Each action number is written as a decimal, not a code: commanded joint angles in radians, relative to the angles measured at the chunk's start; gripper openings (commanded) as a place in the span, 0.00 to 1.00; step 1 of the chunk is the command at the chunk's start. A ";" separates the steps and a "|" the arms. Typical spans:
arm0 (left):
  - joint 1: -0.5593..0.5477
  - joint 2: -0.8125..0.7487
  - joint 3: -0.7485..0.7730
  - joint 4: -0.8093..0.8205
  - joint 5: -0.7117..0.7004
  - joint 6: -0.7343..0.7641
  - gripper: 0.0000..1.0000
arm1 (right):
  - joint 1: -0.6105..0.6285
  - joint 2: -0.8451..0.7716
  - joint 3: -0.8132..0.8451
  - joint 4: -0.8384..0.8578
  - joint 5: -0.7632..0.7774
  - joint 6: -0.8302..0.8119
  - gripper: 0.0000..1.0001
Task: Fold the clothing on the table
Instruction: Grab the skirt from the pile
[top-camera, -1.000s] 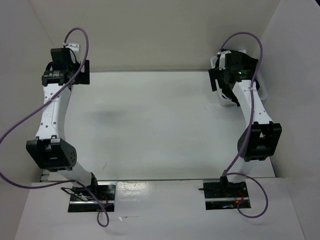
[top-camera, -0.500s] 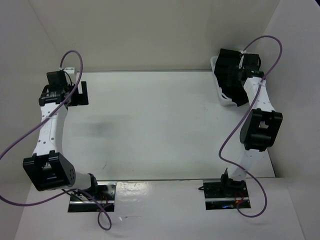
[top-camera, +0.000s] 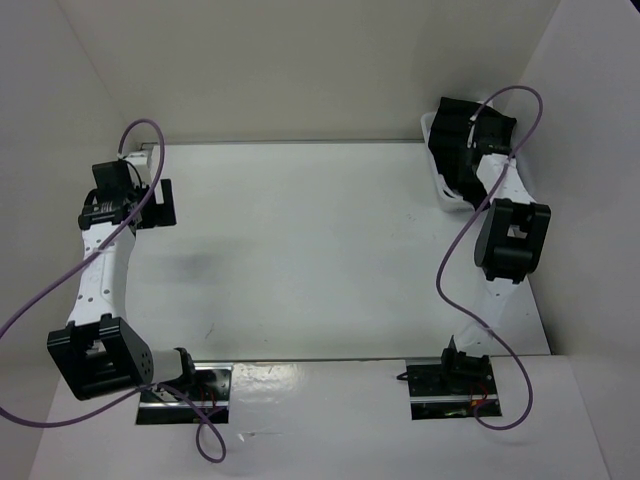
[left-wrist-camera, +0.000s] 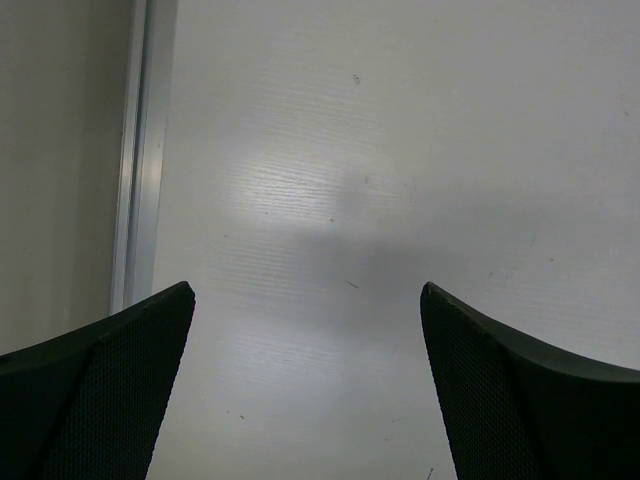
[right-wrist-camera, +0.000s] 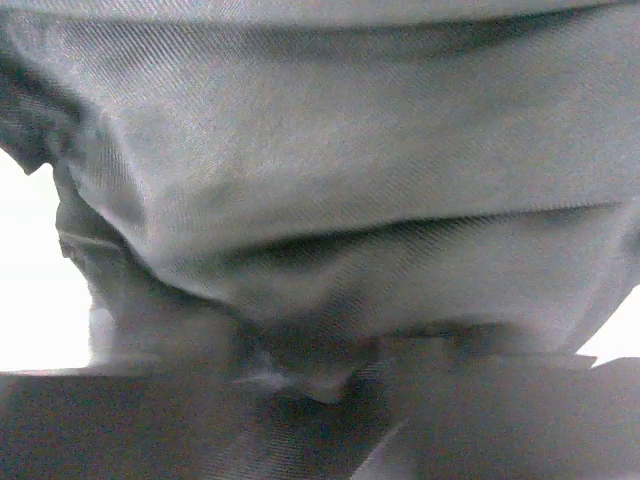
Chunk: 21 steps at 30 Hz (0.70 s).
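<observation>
- Reaching the right gripper (top-camera: 460, 165) into the white basket (top-camera: 437, 192) at the table's (top-camera: 300, 250) far right corner, we are going after the clothing (right-wrist-camera: 330, 180), which is lying bunched there, not yet on the tabletop.
- Dark fabric is filling the right wrist view, and those jaws are closing on it.
- We are holding the left gripper (left-wrist-camera: 305, 292) wide open and empty over bare tabletop, probably ready to help spread.
- We are counting two arms, one basket, one garment.
</observation>
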 joint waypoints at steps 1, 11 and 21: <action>0.002 -0.036 -0.006 0.023 0.020 0.014 1.00 | 0.006 0.014 0.096 0.057 0.025 0.005 0.34; 0.002 -0.036 -0.006 0.002 0.002 0.033 1.00 | -0.003 -0.150 0.344 -0.032 0.014 -0.030 0.00; 0.002 -0.026 0.003 0.002 0.034 0.043 1.00 | 0.081 -0.273 0.447 -0.177 -0.330 -0.043 0.00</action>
